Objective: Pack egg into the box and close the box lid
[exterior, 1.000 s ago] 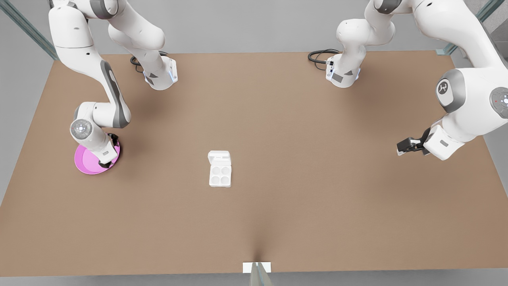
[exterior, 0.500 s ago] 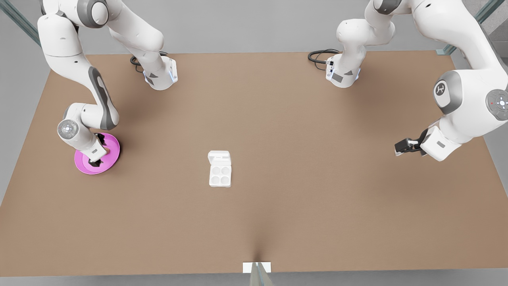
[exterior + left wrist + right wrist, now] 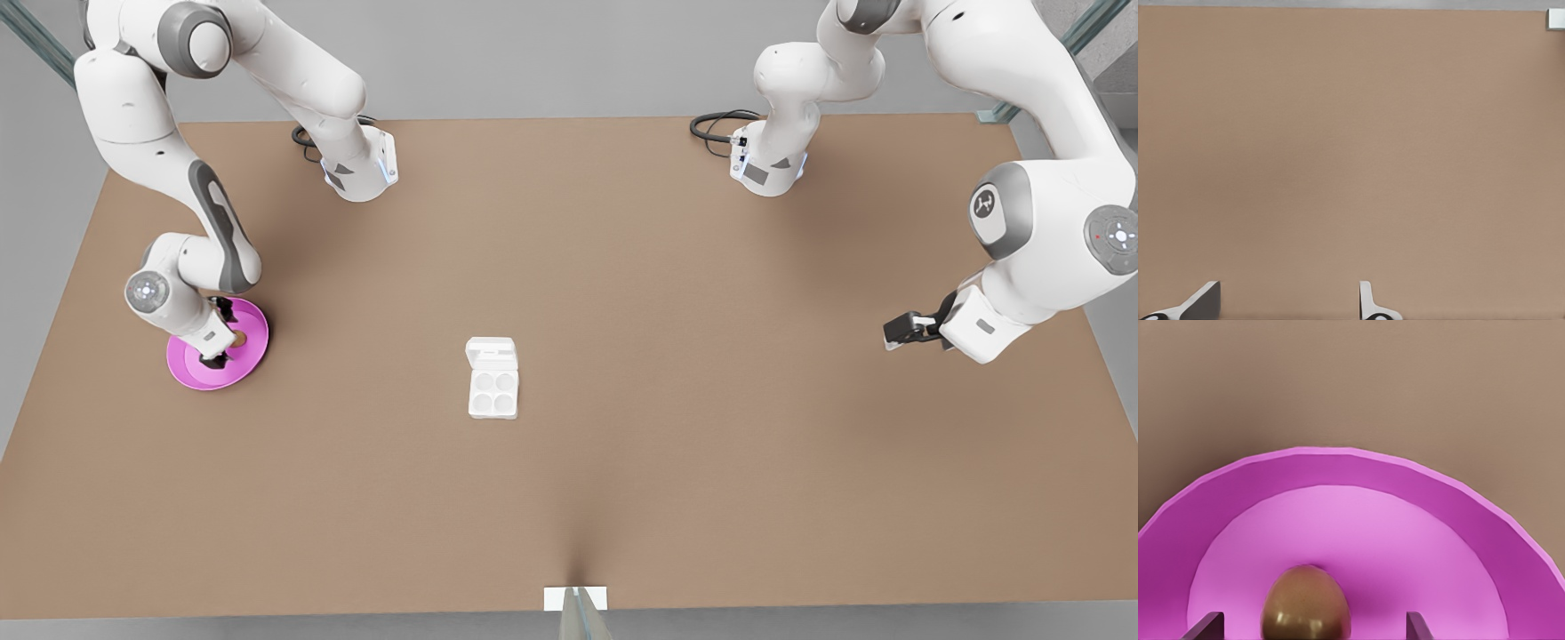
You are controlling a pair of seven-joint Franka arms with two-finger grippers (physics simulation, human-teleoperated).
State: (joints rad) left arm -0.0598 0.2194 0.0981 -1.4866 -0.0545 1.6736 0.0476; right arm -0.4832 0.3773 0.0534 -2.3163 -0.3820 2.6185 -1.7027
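The tan-brown egg [image 3: 1307, 603] lies on a round pink plate [image 3: 1358, 480] at the front view's left. My right gripper [image 3: 1310, 625] hangs low over that plate, open, with one finger on each side of the egg. In the front view the right gripper [image 3: 220, 336] covers part of the plate [image 3: 191, 372], and the egg [image 3: 238, 339] shows as a small brown spot. The white box [image 3: 492, 394] sits mid-table, its four cups bare. Its lid [image 3: 492, 353] stands open, tilted up on the far side. My left gripper [image 3: 896, 331] waits, open, above bare table at the front view's right, and its fingertips [image 3: 1203, 299] show.
The brown table [image 3: 676, 267] stretches wide around the box. Both arm bases [image 3: 360, 169] stand at the far edge with black cables. A small white tag [image 3: 575, 598] marks the near edge and shows as the white tag [image 3: 1556, 18] from the left wrist.
The right arm has shifted toward the front view's left over the plate, uncovering more pink and the egg. The left gripper has drifted slightly.
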